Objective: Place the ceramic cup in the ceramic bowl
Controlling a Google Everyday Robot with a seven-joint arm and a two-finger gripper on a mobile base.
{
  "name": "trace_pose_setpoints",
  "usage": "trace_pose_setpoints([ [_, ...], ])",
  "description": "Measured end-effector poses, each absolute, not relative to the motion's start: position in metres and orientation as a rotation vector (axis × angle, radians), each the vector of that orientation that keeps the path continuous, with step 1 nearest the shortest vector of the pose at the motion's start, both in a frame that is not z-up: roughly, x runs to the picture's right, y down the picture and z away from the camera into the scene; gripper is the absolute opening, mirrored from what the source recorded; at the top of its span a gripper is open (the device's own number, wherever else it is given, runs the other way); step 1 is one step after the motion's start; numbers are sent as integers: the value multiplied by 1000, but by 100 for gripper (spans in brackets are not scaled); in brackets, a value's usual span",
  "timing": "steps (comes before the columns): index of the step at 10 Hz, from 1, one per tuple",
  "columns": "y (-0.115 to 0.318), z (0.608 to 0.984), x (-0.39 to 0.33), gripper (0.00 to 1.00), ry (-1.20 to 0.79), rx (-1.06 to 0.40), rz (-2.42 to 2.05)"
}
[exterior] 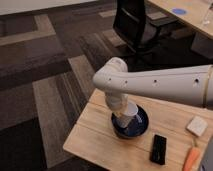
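Observation:
The ceramic cup [130, 110], small and pale white, hangs tilted just inside the rim of the ceramic bowl [142, 126]. The bowl is wide, glossy navy, and stands on the wooden table [95, 134]. My gripper [122, 111] reaches down from the thick white arm that comes in from the right. It is shut on the cup, directly over the bowl's left half. The wrist hides most of the fingers and the cup's left side.
A black phone [158, 149] lies right of the bowl near the front edge. A white square block [197, 126] and an orange object [190, 159] are at the far right. A black office chair [134, 22] and another desk [192, 15] stand behind, on striped carpet.

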State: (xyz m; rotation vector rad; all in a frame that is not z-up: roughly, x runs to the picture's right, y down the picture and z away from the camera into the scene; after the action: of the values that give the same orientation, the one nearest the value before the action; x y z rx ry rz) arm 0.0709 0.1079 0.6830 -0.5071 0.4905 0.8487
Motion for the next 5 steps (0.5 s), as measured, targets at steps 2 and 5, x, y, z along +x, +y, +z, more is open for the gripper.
trace_pose_setpoints([
  [2,106,686,76,0,508,-492,845],
  [5,93,691,95,0,556,-429,841],
])
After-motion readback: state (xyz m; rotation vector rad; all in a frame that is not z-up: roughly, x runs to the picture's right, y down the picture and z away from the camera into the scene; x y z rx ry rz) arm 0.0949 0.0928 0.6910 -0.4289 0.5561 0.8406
